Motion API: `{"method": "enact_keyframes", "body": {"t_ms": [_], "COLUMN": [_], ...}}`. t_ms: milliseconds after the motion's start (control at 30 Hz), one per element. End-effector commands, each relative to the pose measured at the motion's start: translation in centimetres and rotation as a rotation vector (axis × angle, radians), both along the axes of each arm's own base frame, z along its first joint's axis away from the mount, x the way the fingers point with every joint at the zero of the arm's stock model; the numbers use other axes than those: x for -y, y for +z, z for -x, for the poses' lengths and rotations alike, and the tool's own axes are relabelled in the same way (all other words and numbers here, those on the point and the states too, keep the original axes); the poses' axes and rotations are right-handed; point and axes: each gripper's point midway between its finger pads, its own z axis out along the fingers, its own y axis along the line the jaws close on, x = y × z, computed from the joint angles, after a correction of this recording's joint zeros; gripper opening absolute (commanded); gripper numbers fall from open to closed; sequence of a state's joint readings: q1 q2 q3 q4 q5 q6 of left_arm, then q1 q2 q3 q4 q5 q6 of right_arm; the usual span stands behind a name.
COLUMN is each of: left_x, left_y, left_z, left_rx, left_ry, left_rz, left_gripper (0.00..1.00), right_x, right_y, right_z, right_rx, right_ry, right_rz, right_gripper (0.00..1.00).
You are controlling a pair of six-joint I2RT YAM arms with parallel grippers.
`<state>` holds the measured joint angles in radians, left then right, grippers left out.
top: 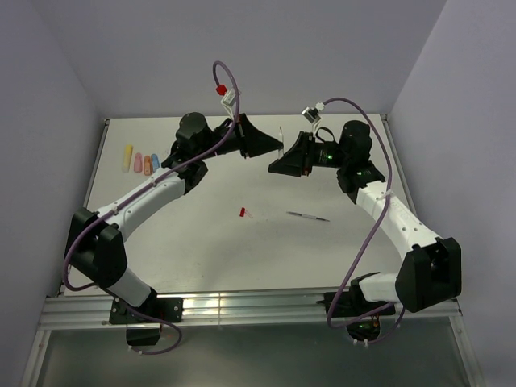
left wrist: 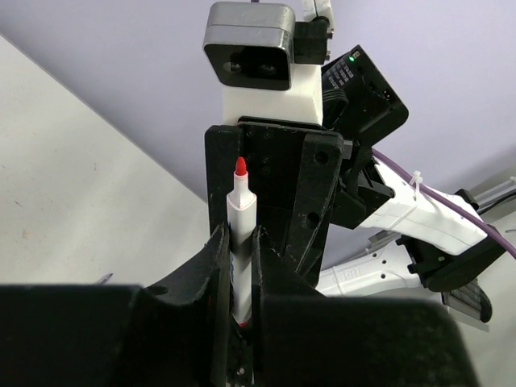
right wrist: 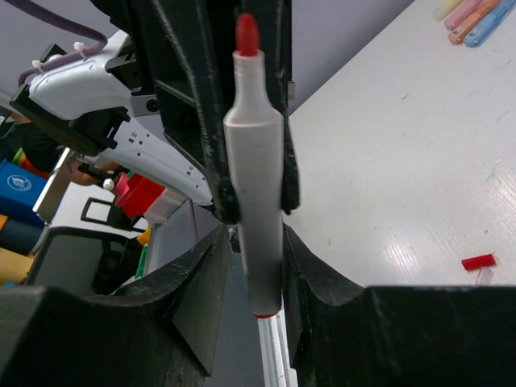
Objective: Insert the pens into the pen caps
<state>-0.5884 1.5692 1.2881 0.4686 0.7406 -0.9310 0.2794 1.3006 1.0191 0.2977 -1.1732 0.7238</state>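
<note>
A white pen with a red tip stands upright, and my left gripper is shut on its lower barrel. In the top view the two grippers meet above the back of the table, with the pen between them. My right gripper straddles the same pen near its red-ringed end. One finger touches the barrel and a gap shows on the other side. A small red cap lies mid-table and also shows as the red cap in the right wrist view. A thin grey pen lies to its right.
Yellow, pink, orange and blue pens lie in a row at the table's far left. Purple-grey walls enclose the back and sides. A metal rail runs along the near edge.
</note>
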Motion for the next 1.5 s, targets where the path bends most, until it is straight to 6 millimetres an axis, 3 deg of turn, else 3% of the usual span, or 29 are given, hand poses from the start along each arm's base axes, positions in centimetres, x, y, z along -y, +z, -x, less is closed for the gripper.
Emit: {"method": "enact_keyframes", "body": {"t_ms": [0, 200, 467, 567, 600, 633, 667, 733, 767, 833, 867, 900, 967, 1033, 1067, 1100, 1133, 1267, 1400, 1467], "left_x": [-0.1, -0.4, -0.7, -0.8, -0.8, -0.8, -0.8, -0.9, -1.1, -1.6, -2.2, -3.1, -5.4, -7.3, -9.0, -10.1, -11.0, -14.7, -16.4, -16.0], "left_y": [1.1, 1.0, 1.3, 1.3, 1.1, 1.2, 1.1, 0.9, 0.9, 0.4, 0.3, 0.6, -0.5, -0.7, -3.1, -3.9, -5.4, -14.2, -21.3, -23.4], "left_z": [0.5, 0.5, 0.3, 0.2, 0.4, 0.3, 0.3, 0.2, 0.0, -0.6, -1.3, -1.5, -2.7, -3.2, -4.1, -4.3, -4.4, -3.0, -2.0, -1.4], "left_rx": [0.048, 0.054, 0.057, 0.056, 0.053, 0.057, 0.056, 0.051, 0.051, 0.051, 0.056, 0.081, 0.060, 0.152, 0.095, 0.212, 0.218, 0.172, 0.017, -0.022], "left_ry": [-0.022, -0.020, -0.016, -0.013, -0.020, -0.020, -0.020, -0.009, -0.002, 0.030, 0.056, 0.081, 0.137, 0.189, 0.258, 0.288, 0.319, 0.358, 0.332, 0.314], "left_rz": [0.034, 0.038, 0.056, 0.054, 0.048, 0.045, 0.041, 0.025, 0.016, -0.030, -0.044, -0.058, -0.108, -0.178, -0.287, -0.389, -0.469, -0.815, -1.024, -1.099], "left_gripper": [0.00, 0.00, 0.00, 0.00, 0.00, 0.02, 0.15, 0.27, 0.37, 0.47, 0.65, 0.72, 0.81, 0.81, 0.81, 0.80, 0.79, 0.71, 0.62, 0.58], "right_x": [-0.3, -0.5, -0.7, -0.7, -0.7, -0.7, -0.7, -0.7, -0.7, -0.6, -0.4, -0.1, 0.4, 1.3, 1.8, 2.2, 2.7, 5.0, 7.0, 8.0], "right_y": [0.4, 0.2, 0.1, 0.0, 0.0, 0.0, 0.1, 0.0, -0.2, -0.3, -0.9, -1.2, -2.4, -3.6, -4.5, -5.1, -5.6, -9.3, -11.3, -11.6], "right_z": [0.5, 0.6, 0.7, 0.7, 0.7, 0.6, 0.7, 0.6, 0.6, 0.6, 0.6, 0.6, 0.4, 0.0, -0.1, -0.5, -0.7, -0.8, -0.9, -0.9], "right_rx": [0.034, 0.031, 0.016, 0.016, 0.018, 0.020, 0.024, 0.029, 0.026, 0.041, 0.037, 0.046, 0.039, 0.058, 0.024, 0.076, 0.097, 0.071, 0.034, 0.044], "right_ry": [0.035, 0.051, 0.061, 0.063, 0.063, 0.060, 0.060, 0.055, 0.052, 0.041, 0.029, 0.016, -0.011, -0.047, -0.079, -0.096, -0.113, -0.195, -0.238, -0.260], "right_rz": [-0.011, -0.010, -0.008, -0.008, -0.007, -0.007, -0.008, -0.006, -0.004, -0.001, 0.005, 0.013, 0.032, 0.070, 0.105, 0.137, 0.166, 0.364, 0.468, 0.503], "right_gripper": [0.38, 0.27, 0.24, 0.13, 0.00, 0.00, 0.00, 0.00, 0.00, 0.00, 0.00, 0.00, 0.00, 0.00, 0.00, 0.00, 0.00, 0.00, 0.00, 0.00]}}
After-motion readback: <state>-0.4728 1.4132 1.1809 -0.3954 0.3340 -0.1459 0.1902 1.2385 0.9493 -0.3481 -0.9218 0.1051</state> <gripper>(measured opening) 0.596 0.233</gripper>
